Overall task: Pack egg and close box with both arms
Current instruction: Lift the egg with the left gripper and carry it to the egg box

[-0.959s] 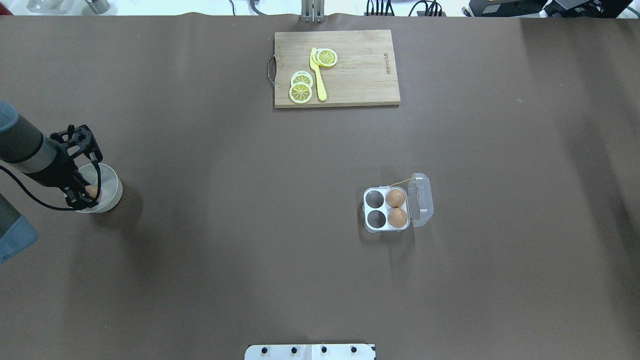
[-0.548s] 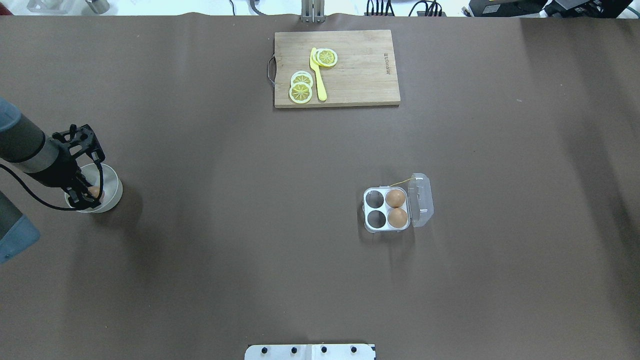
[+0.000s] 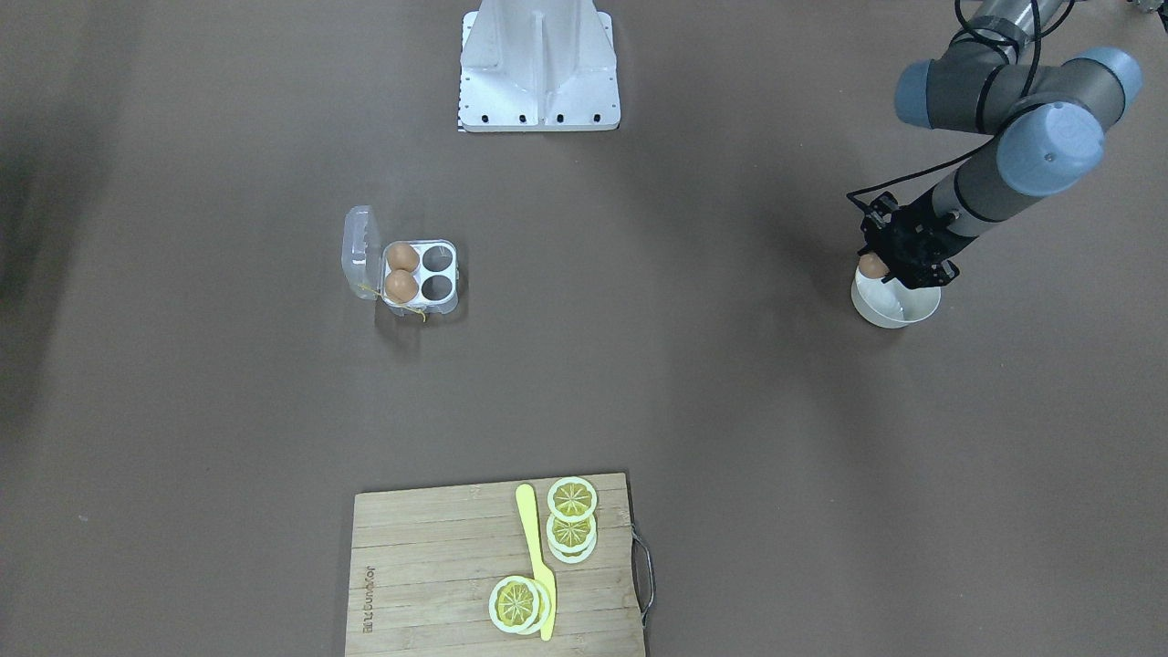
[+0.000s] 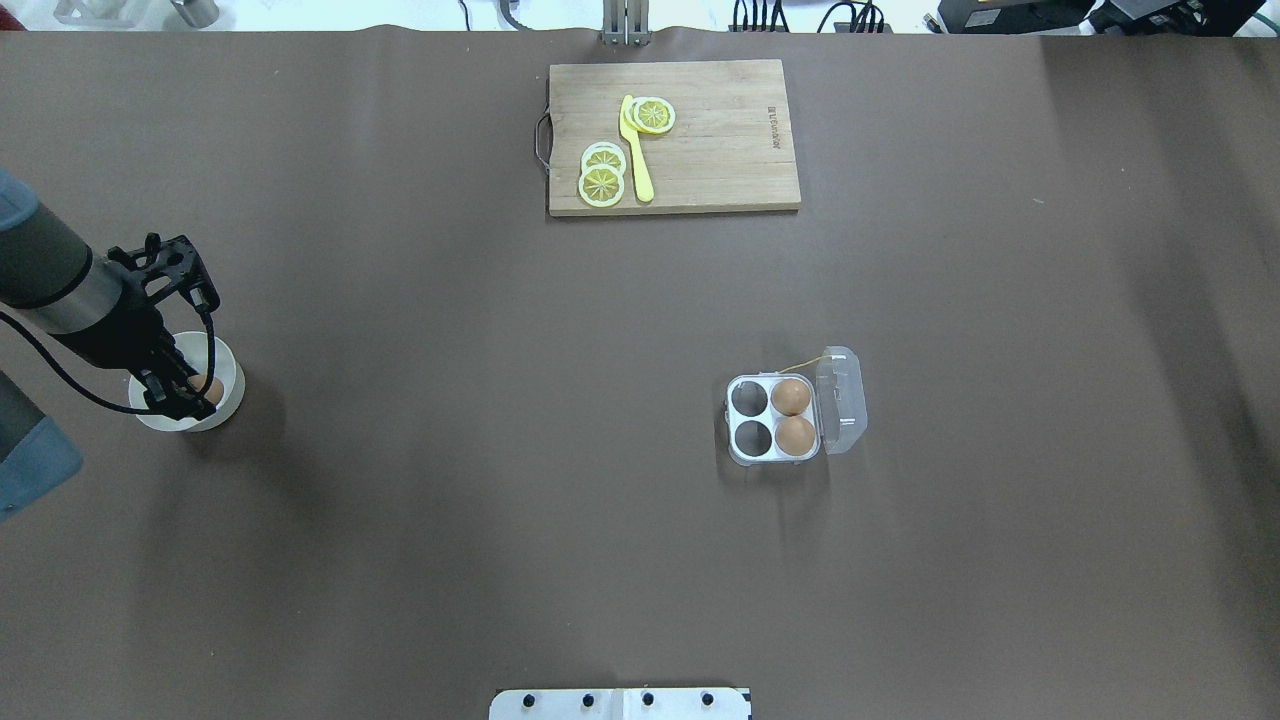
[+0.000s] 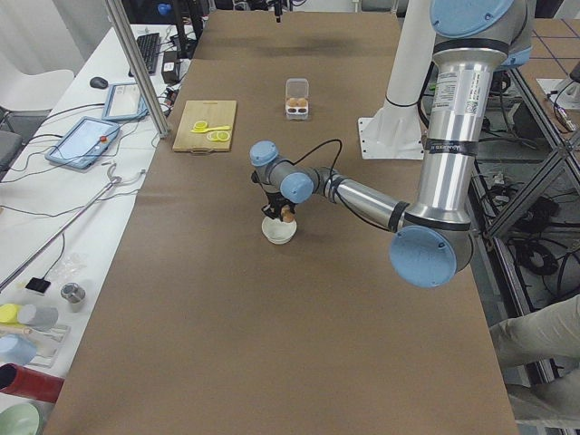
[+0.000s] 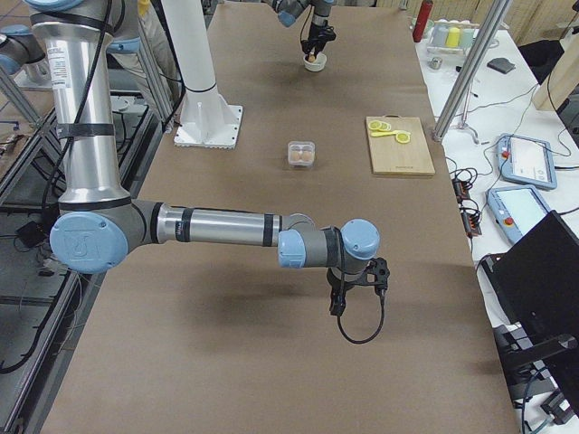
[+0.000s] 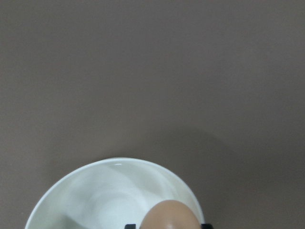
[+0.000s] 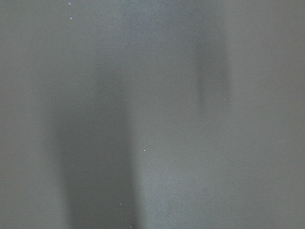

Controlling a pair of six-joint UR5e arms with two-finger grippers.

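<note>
Brown egg [image 4: 207,388] gripped in left fingers [image 4: 172,396], over white bowl [image 4: 238,372]. Box [image 4: 772,417] well apart from bowl, lid open, two cells free. Step: lift-out. Next, likely: carry across bench [image 4: 500,450] to free cell. Right fingers [image 6: 336,304]: cannot tell.

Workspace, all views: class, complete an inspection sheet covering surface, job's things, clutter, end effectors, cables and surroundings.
Surface: brown table cover, unevenly shadowed.
Job's things: egg held over the white bowl; box open, two eggs inside, two cells empty.
Clutter: cutting board with lemon slices and yellow knife.
End effectors: left end effector shut on egg; right end effector hangs over the table cover, state cannot be told.
Cables: black cable at left wrist; cable loop below right wrist.
Surroundings: white mounting stand; tablets on side bench.
</note>
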